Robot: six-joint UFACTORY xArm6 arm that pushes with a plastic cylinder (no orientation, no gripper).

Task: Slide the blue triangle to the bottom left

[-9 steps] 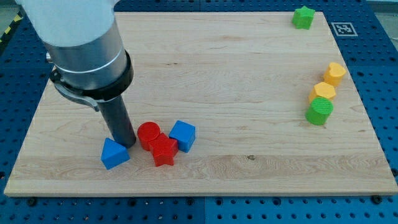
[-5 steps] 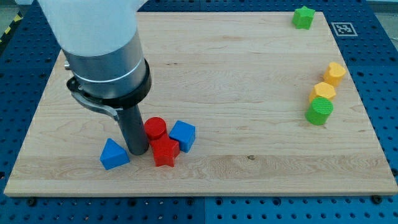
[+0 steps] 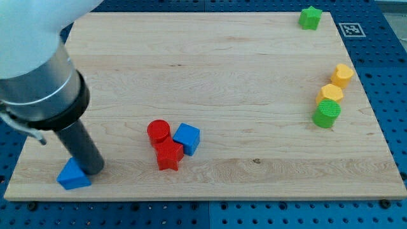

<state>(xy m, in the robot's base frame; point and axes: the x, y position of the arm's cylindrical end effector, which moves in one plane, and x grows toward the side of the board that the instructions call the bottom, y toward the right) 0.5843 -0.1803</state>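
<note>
The blue triangle (image 3: 73, 176) lies near the bottom left corner of the wooden board (image 3: 241, 76), close to the board's lower edge. My tip (image 3: 94, 170) stands right at the triangle's right side, apparently touching it, though the rod hides the exact spot of contact, so I cannot be sure. I carry no fingers or jaws; there is only the straight dark rod, so nothing opens or shuts. The rod rises from the tip toward the view's upper left, into the wide grey and white body of the arm that fills that corner.

Well to the right of the triangle, a small cluster sits together: a red cylinder (image 3: 158, 131), a red block (image 3: 168, 155) of star-like shape just below it and touching it, and a blue cube (image 3: 187, 138) pressed against the right of both.

Far off at the view's right edge, two yellow blocks (image 3: 342, 74) (image 3: 330, 94) stand in a slanting line with a green block (image 3: 327, 113) below them. Another green block (image 3: 310, 17) sits at the top right corner.
</note>
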